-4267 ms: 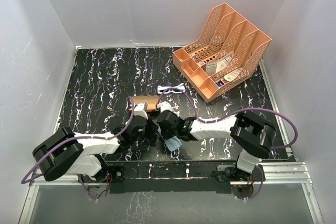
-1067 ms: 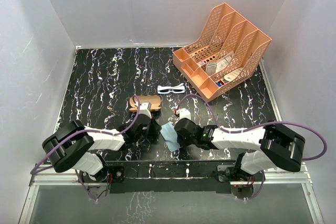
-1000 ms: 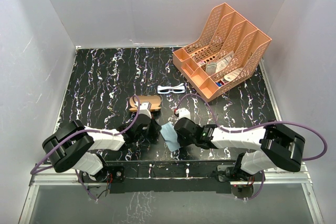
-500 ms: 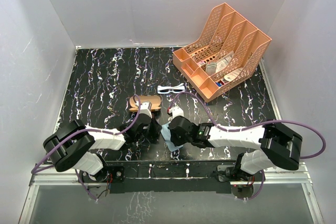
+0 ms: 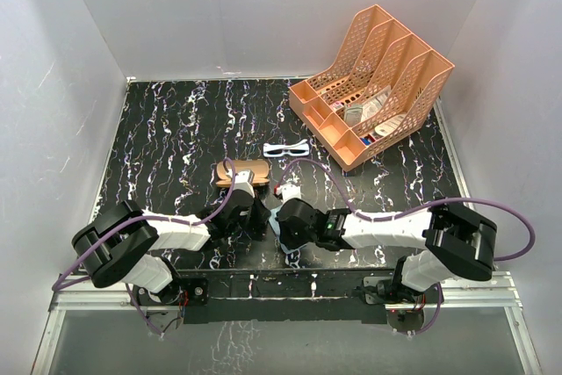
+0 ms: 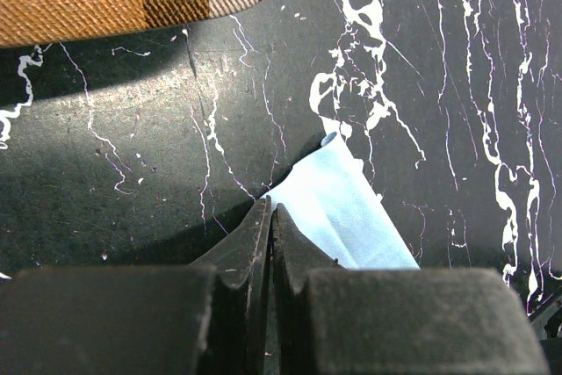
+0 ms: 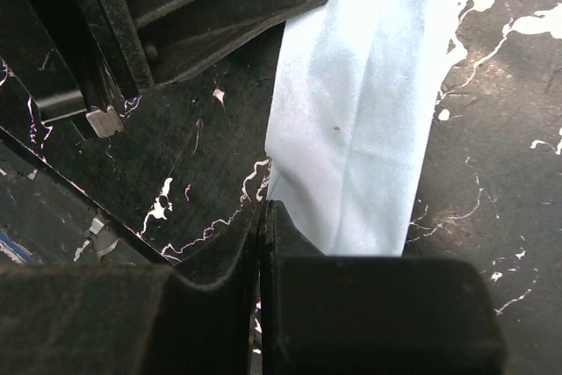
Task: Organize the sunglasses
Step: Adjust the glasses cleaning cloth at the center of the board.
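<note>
Blue cloth (image 7: pixel 360 103) on table (image 5: pixel 167 138), left gripper (image 6: pixel 269 212) and right gripper (image 7: pixel 262 210) clenched at its edges, sunglasses (image 5: pixel 287 148) well apart

Sunglasses (image 5: pixel 287 148) lie between plaid case (image 5: pixel 255 169) and orange organizer (image 5: pixel 348 149).
</note>
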You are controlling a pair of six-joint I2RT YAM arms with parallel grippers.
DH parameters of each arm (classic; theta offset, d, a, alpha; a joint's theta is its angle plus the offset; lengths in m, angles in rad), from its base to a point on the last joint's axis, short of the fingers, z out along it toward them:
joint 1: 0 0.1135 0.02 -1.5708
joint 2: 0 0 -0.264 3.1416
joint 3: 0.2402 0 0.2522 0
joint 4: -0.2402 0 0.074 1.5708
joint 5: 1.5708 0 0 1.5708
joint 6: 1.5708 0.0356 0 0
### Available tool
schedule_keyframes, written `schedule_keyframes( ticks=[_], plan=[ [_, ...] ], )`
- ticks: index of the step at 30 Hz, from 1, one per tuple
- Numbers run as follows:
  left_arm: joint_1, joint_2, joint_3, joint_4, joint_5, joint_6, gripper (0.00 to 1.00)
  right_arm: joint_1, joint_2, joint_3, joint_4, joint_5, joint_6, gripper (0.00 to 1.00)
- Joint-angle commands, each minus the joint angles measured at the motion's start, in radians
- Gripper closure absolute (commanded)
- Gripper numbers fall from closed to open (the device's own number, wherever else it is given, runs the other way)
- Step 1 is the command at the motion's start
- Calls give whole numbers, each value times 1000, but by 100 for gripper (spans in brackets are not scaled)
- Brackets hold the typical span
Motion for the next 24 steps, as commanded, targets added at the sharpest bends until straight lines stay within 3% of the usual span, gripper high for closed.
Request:
schedule_keyframes(
  ticks=[1, 24],
  plan=[
    [3, -6, 9, -88, -8, 11, 100, 11, 10, -13, 76, -7, 12, 100],
    [2, 20, 12, -86, -9, 6, 100, 46, -69, -170, 25, -24, 77, 100]
  ],
)
